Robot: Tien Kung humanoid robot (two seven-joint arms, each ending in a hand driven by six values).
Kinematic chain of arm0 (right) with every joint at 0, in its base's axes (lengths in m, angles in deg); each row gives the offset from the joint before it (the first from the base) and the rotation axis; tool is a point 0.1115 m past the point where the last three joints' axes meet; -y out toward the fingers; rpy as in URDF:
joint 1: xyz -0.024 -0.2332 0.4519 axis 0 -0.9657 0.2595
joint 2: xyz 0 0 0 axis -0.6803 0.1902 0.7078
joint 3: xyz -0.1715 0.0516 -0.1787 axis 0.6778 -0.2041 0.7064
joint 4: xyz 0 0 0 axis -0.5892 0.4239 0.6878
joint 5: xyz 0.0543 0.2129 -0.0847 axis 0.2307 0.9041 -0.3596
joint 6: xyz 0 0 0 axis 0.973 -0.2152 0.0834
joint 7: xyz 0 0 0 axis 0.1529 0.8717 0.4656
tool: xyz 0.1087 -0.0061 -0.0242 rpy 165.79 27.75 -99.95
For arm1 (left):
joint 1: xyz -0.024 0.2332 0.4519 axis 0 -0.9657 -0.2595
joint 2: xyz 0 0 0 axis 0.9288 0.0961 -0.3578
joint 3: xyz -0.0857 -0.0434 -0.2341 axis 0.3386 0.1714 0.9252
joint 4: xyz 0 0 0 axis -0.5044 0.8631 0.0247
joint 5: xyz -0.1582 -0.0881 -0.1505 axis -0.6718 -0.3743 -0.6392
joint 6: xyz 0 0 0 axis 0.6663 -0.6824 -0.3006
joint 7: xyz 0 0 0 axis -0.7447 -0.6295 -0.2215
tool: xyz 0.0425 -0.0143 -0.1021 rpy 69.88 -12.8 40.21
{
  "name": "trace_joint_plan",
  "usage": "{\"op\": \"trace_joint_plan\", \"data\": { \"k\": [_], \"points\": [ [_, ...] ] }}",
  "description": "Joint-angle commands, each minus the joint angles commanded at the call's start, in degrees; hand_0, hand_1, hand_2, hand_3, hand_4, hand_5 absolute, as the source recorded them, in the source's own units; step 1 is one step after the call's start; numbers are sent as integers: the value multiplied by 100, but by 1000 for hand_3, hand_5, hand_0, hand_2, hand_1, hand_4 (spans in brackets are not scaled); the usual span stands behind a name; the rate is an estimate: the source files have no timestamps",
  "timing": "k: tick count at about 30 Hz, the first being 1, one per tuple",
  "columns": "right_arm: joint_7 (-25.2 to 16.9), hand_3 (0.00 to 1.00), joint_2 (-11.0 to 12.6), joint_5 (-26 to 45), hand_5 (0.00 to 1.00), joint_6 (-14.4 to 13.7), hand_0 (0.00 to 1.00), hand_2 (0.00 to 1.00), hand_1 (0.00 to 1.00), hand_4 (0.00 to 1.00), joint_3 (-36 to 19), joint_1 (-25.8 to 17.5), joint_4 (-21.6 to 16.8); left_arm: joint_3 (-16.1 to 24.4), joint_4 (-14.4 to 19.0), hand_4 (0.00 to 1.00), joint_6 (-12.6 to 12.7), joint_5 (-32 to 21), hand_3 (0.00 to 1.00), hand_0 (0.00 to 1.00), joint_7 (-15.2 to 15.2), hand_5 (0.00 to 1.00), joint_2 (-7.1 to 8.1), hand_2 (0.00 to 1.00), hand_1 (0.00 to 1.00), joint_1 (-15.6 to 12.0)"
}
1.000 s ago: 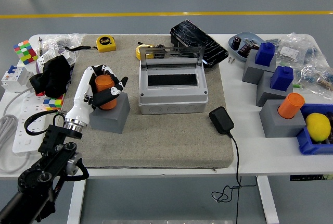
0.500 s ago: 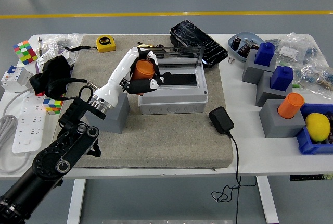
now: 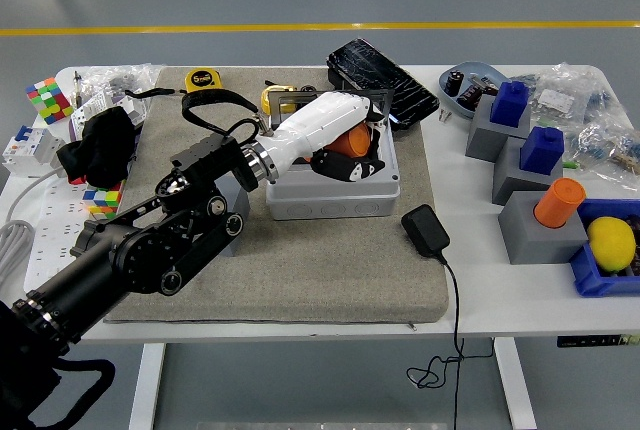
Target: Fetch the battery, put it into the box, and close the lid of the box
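Your left hand (image 3: 345, 145) has its fingers wrapped round the orange battery (image 3: 350, 140), holding it directly over the grey box (image 3: 330, 190) with the lid (image 3: 290, 102) upright behind it, presumably so you can drop it straight in.

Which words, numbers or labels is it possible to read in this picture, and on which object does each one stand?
None can be read for certain.
Yellow tape measure: a dark round label with a mark on it, too small to read.
White power strip: no readable print.
Clear bags at far right: print too blurred to read.
Grey box and the orange battery in the left hand: no text visible.
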Motion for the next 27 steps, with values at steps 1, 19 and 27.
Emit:
{"op": "trace_joint_plan", "data": {
  "k": [1,19,27],
  "points": [
    [0,741,1,-1,714,-1,770,732,722,998,2,2,0,-27,-70,836,-2,49,275,27,-21,2,0,221,87,43],
    [10,739,-2,-49,710,13,770,731,722,998,53,13,0,-128,-662,998,306,-216,488,293,104,21,0,451,413,75],
    [12,739,9,-51,710,11,770,731,722,998,58,24,0,-85,-682,998,473,-64,635,403,122,65,0,550,537,68]
  ]
}}
